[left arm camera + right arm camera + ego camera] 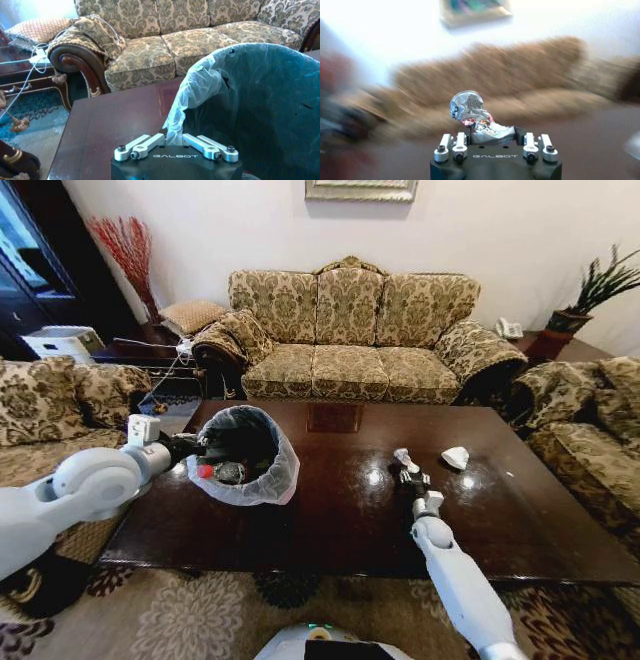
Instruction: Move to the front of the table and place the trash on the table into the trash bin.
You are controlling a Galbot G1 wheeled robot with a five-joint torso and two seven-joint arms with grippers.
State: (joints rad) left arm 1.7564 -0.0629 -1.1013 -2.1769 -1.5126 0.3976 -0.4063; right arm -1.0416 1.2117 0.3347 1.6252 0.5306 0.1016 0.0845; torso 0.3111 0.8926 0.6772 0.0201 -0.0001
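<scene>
The trash bin [243, 452], black with a whitish bag liner, sits on the left part of the dark brown table [340, 520]. My left gripper [187, 447] is shut on its rim; in the left wrist view the left gripper [175, 139] pinches the liner of the trash bin [255, 108]. A red-capped bottle [206, 471] lies inside. At mid-table my right gripper [407, 471] holds a crumpled silvery wad of trash [402, 457] just above the wood. In the right wrist view the right gripper [492, 138] is shut on that wad [469, 110]. Another white wad [456, 457] lies to its right.
A patterned sofa [350, 330] stands behind the table. Matching armchairs flank the table on the left [50, 405] and right [590, 425]. A potted plant [592, 295] stands at the back right. Patterned carpet [200, 610] lies along the table's near edge.
</scene>
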